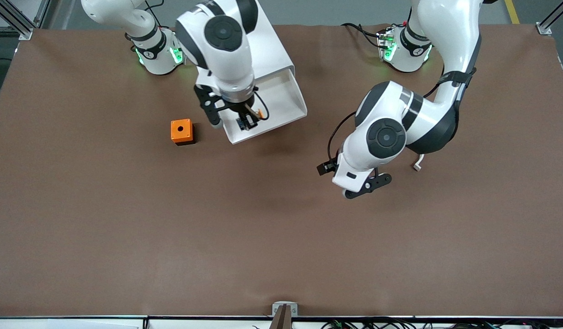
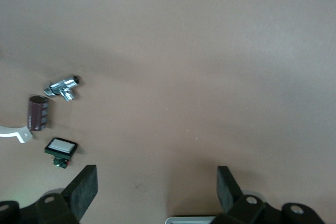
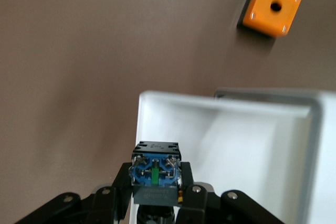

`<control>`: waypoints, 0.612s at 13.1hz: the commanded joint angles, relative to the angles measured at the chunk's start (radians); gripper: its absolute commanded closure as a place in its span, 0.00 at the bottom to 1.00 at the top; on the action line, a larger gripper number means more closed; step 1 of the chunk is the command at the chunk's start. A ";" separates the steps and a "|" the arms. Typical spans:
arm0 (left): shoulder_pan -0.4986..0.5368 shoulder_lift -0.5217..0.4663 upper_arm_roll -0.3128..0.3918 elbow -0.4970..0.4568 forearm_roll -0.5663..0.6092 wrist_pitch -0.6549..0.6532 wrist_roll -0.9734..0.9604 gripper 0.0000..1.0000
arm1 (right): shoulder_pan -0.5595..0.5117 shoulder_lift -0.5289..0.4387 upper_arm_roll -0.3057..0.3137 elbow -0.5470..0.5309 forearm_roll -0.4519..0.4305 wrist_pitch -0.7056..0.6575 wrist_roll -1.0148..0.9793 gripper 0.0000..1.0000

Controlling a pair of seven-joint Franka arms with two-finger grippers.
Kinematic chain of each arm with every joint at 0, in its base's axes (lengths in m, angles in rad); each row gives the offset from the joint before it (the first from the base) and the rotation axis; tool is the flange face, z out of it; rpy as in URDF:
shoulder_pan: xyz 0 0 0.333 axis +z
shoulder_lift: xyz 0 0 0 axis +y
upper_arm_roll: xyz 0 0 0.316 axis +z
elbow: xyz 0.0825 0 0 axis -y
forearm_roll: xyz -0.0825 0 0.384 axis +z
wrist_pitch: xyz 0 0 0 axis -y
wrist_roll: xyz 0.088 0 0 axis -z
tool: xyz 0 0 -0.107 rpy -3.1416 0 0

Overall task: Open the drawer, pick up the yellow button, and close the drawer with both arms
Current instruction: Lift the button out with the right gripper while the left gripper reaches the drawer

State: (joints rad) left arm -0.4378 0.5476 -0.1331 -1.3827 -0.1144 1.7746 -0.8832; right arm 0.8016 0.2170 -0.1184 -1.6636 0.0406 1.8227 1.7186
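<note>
I see right pincer (image 3: 156, 184) clenched on button (image 3: 155, 170), above open drawer (image 1: 288, 98) at corner nearest orange cube box (image 1: 181, 131). Left pincer (image 2: 155, 190) released, moving over bare bench (image 1: 281, 237), small parts nearby.

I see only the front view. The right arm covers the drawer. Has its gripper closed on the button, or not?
Observer: Yes. In the right wrist view the right gripper is shut on the button, blue base showing between its fingers.
Operator: Is the drawer open?
Observer: Yes, the drawer stands pulled out under the gripper, its white walls visible.
Operator: And the left gripper, does it hold anything?
Observer: No. The left gripper is open, with only bare table between its fingers.
Operator: Is something lying near it?
Observer: A dark cylinder, a metal part and a small black part with a white face.
</note>
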 commanded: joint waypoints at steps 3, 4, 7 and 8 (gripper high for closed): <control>-0.087 0.029 0.001 -0.009 -0.040 0.042 -0.048 0.00 | -0.221 -0.024 0.005 0.056 0.024 -0.095 -0.461 1.00; -0.099 0.037 0.001 -0.009 -0.071 0.051 -0.060 0.00 | -0.267 -0.022 0.005 0.056 0.022 -0.109 -0.587 1.00; -0.146 0.048 0.001 -0.012 -0.146 0.051 -0.129 0.00 | -0.431 -0.018 0.005 0.053 0.018 -0.115 -0.947 1.00; -0.165 0.051 0.001 -0.012 -0.148 0.046 -0.155 0.00 | -0.479 -0.016 0.005 0.051 0.018 -0.108 -1.041 0.99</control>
State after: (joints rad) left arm -0.5751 0.5990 -0.1370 -1.3905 -0.2410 1.8161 -0.9928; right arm 0.4112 0.2010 -0.1329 -1.6163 0.0519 1.7186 0.8399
